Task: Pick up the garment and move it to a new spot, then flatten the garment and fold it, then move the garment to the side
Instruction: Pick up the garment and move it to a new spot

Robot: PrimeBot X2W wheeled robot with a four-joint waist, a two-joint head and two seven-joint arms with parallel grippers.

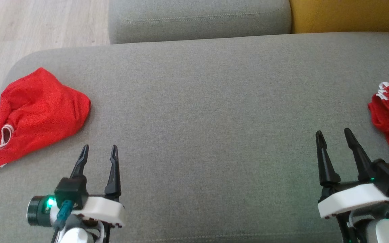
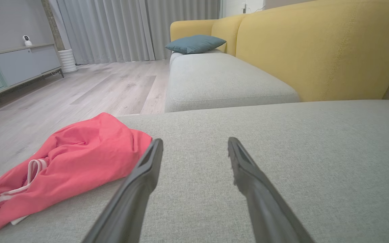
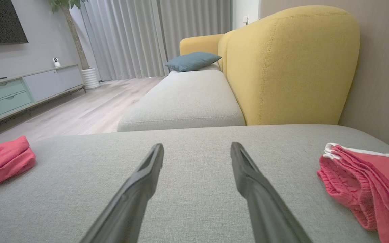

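While the crumpled red garment [image 1: 34, 114] lay at the left end of the grey cushion [image 1: 214, 101], my left gripper [image 1: 100, 147] and right gripper [image 1: 333, 131] hovered wide open, holding nothing.

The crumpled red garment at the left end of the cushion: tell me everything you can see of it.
The red garment is a bunched heap of thin, sporty-looking fabric, red with white striped trim along a hem and a white part at its outer edge. It lies neither flattened nor folded, resting on the grey cushion near the rounded left corner. Nothing grips it: the left hand stands open close beside it, apart from it in the head view.
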